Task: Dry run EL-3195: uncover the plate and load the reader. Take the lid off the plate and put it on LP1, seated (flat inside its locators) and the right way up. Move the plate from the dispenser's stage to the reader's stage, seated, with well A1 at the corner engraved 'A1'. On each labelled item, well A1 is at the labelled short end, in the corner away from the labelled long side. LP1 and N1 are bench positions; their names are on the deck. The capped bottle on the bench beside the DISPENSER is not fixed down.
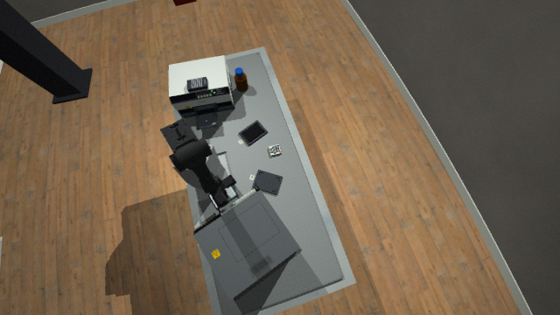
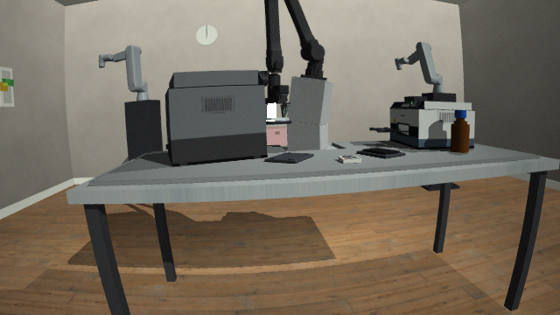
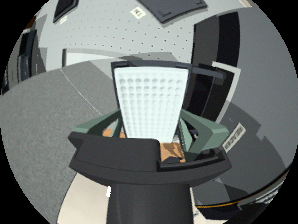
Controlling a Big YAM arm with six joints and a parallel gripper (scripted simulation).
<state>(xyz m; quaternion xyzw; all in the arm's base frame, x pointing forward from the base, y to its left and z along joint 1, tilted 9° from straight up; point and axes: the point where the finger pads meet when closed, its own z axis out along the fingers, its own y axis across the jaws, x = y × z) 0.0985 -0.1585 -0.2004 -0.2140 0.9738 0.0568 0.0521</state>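
Note:
My gripper (image 3: 150,111) (image 2: 278,107) (image 1: 228,185) is shut on the white well plate (image 3: 150,100) (image 2: 271,111), with a green finger on each long side. The plate has no lid, and its wells show in the wrist view. I hold it level just above the dark stage (image 3: 206,74) in front of the grey reader (image 1: 247,245) (image 2: 216,115). Two dark rectangles lie on the bench positions, one with a raised rim (image 1: 253,132) (image 2: 381,152) and one flat (image 1: 268,181) (image 2: 289,157). I cannot tell which one is the lid. The dispenser (image 1: 199,83) (image 2: 430,118) shows an empty stage (image 1: 206,115).
The brown bottle with a blue cap (image 1: 240,80) (image 2: 459,132) stands beside the dispenser. A small white patterned item (image 1: 274,150) (image 2: 350,158) lies between the two bench positions. The arm's grey pedestal (image 2: 308,114) stands behind the reader's stage.

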